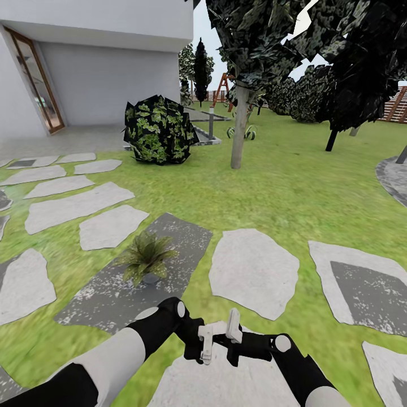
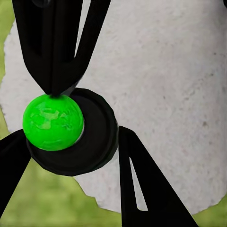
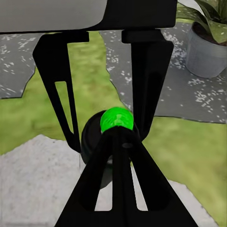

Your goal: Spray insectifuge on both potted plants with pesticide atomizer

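Observation:
The pesticide atomizer (image 2: 97,142) is a small black bottle whose round top (image 3: 116,118) shows bright green. My right gripper (image 3: 118,133) is at that top, its fingers apart around it. My left gripper (image 2: 68,135) is open, with its fingers spread on either side of the bottle's body. In the head view both grippers meet low in the middle, the left gripper (image 1: 207,342) beside the right gripper (image 1: 234,330), above a pale stepping stone (image 1: 226,384). One potted plant (image 1: 146,260), a green rosette in a grey pot (image 3: 205,54), stands on a dark stone just ahead to the left.
Pale and dark stepping stones (image 1: 251,271) lie across the lawn. A leafy bush (image 1: 159,130) and a tree trunk (image 1: 239,127) stand farther ahead, with a striped-leaf plant (image 1: 243,133) behind. A white house (image 1: 107,62) is at the left and a paved patio edge (image 1: 394,178) at the right.

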Tool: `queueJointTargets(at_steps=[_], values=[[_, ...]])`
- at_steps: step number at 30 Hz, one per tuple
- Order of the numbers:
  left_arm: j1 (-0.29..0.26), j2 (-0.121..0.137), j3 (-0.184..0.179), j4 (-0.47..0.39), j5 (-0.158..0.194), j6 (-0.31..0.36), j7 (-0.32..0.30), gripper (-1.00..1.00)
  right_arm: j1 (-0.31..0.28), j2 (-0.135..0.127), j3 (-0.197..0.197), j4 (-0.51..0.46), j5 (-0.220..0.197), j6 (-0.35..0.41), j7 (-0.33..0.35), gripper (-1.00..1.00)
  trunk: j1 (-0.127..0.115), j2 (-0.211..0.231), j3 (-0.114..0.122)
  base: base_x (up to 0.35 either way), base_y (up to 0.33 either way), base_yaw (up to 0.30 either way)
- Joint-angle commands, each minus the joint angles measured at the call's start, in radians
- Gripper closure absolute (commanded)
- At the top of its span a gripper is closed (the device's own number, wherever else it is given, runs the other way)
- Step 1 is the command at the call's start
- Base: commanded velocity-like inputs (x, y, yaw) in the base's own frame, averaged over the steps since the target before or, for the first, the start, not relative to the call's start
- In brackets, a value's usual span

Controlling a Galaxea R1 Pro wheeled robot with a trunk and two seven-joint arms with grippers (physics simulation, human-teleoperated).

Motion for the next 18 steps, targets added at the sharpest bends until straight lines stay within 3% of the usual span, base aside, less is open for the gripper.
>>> queueJointTargets(at_steps=[1, 18], values=[[0.0, 0.0, -0.002, -0.002, 0.0, 0.007, -0.004, 1.0, 0.0, 0.0, -0.001, -0.001, 0.007, -0.004, 0.001, 1.0, 0.0, 0.0, -0.001, 0.0, 0.0, 0.0], [0.0, 0.0, -0.001, 0.0, 0.003, -0.016, -0.005, 1.0, 0.0, 0.0, -0.001, -0.001, 0.007, -0.004, 0.001, 1.0, 0.0, 0.0, -0.001, 0.0, 0.0, 0.0]])
